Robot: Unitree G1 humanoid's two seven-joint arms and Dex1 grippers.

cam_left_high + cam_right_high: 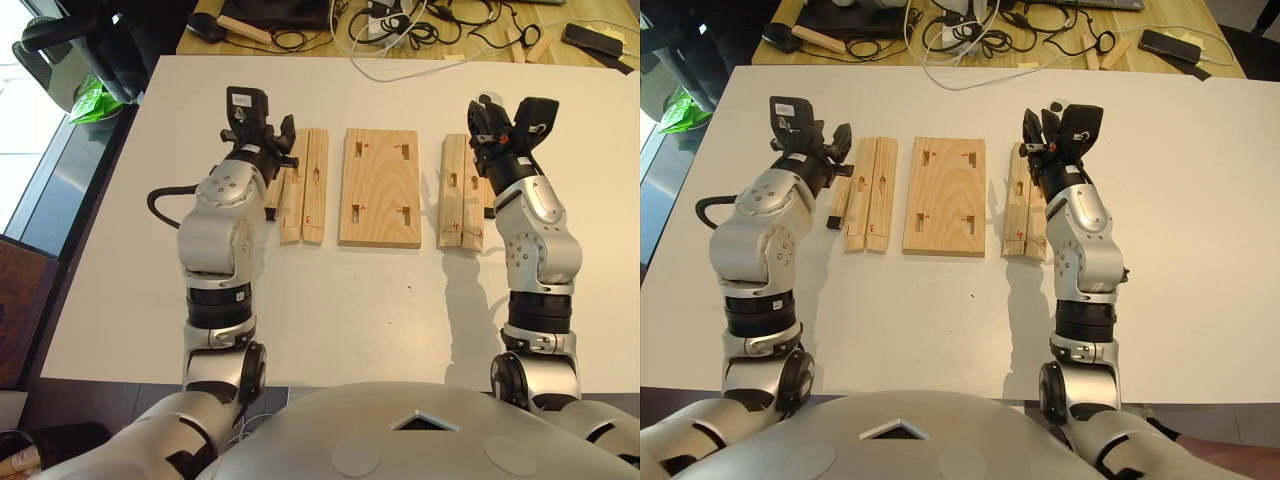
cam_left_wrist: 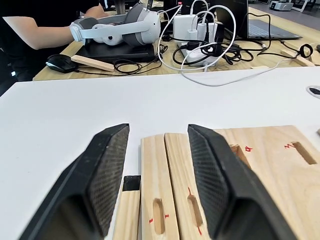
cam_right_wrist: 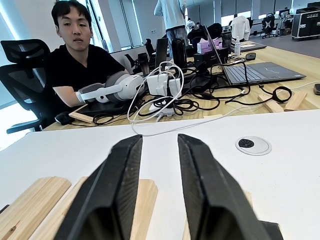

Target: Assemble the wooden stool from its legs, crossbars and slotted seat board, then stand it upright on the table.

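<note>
The slotted seat board [image 1: 380,187] lies flat at the middle of the white table [image 1: 130,290]. To its left lie two slotted legs [image 1: 304,188] side by side, with a short dark-tipped crossbar [image 1: 272,196] beside them. My left gripper [image 1: 262,135] hovers open over the far ends of these pieces; the two legs [image 2: 172,185] show between its fingers [image 2: 107,175]. To the right of the board lie three more wooden pieces [image 1: 456,192]. My right gripper [image 1: 507,118] is open above their far ends, its fingers [image 3: 120,185] a narrow gap apart and holding nothing.
Beyond the table's far edge stands a wooden desk with cables [image 1: 400,30], a power strip [image 2: 192,25], a headset [image 2: 117,27] and loose wood sticks [image 1: 525,42]. A round cable grommet [image 3: 253,145] sits in the tabletop. The table's left edge drops off by a chair [image 1: 50,50].
</note>
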